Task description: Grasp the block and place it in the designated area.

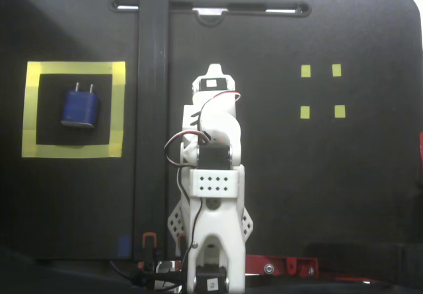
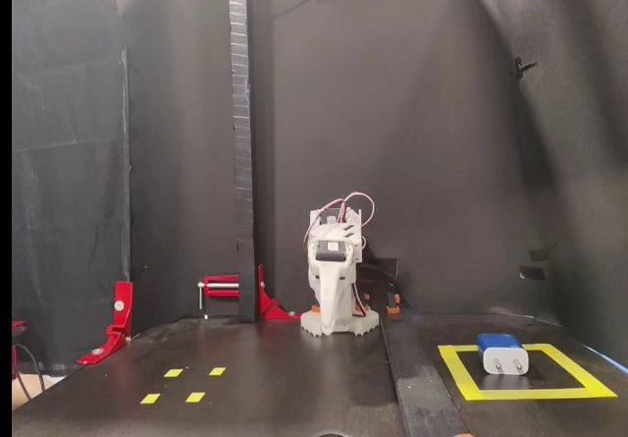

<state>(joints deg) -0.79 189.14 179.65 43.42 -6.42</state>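
Currently: block (image 1: pixel 80 108) inside designated area (image 1: pixel 119 109), arm folded at its base.

In both fixed views, the dark blue block lies flat on the black interior of the yellow tape frame, prongs pointing away from the arm's side. The white arm (image 1: pixel 213 175) sits folded, well apart from the block. The gripper (image 1: pixel 213 76) is tucked in; its jaws are pressed together, holding nothing. Four small yellow tape squares (image 1: pixel 321 90) lie on the opposite side.

block (image 1: pixel 80 108) dk blue, silvery prongs | area (image 1: pixel 117 109) yellow frame, blk inside | 4 sm squares (image 1: pixel 305 71) yellow
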